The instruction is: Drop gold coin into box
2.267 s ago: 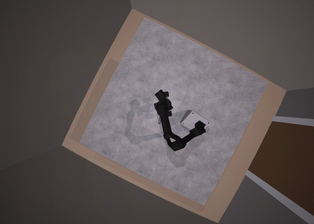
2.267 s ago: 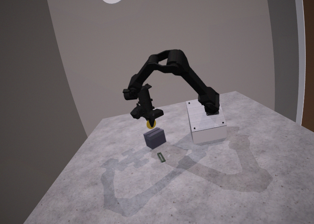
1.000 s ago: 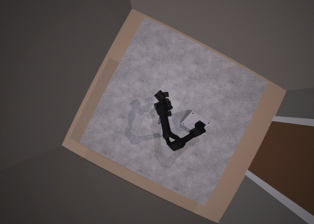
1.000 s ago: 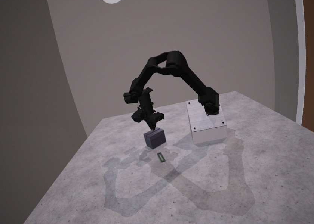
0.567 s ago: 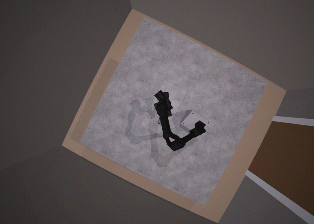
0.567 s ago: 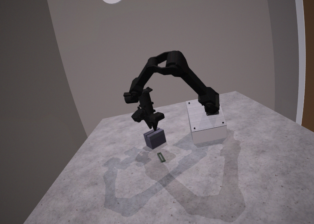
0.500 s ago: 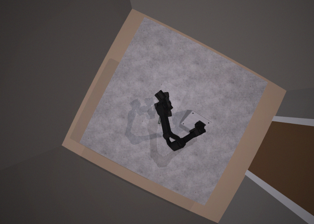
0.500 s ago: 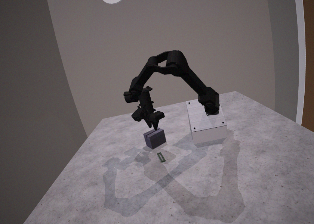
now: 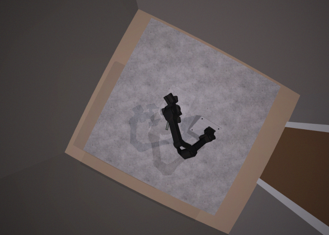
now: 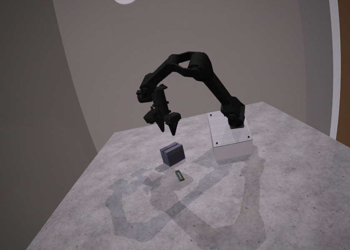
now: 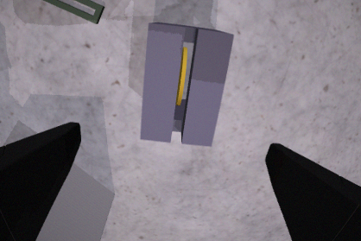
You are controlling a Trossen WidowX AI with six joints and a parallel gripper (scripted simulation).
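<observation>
The gold coin (image 11: 182,76) shows on edge through the slot in the wrist view, below the lid's top. In the exterior view no part of it stands out above the box. The closed grey box (image 10: 174,157) (image 11: 160,86) stands upright on the table; the arm hides it in the top view. The dark-green holder (image 9: 167,129) (image 10: 181,179) (image 11: 99,13) lies beside it and is empty. My gripper (image 10: 168,133) (image 11: 177,143) is wide open and empty, with its fingertips above the box and apart from it.
The arm's white base block (image 10: 226,136) (image 9: 200,124) stands on the table (image 10: 127,156) (image 9: 212,75), to the right of the box in the exterior view. The arm arches over from it. Arm shadows fall across the table around the holder.
</observation>
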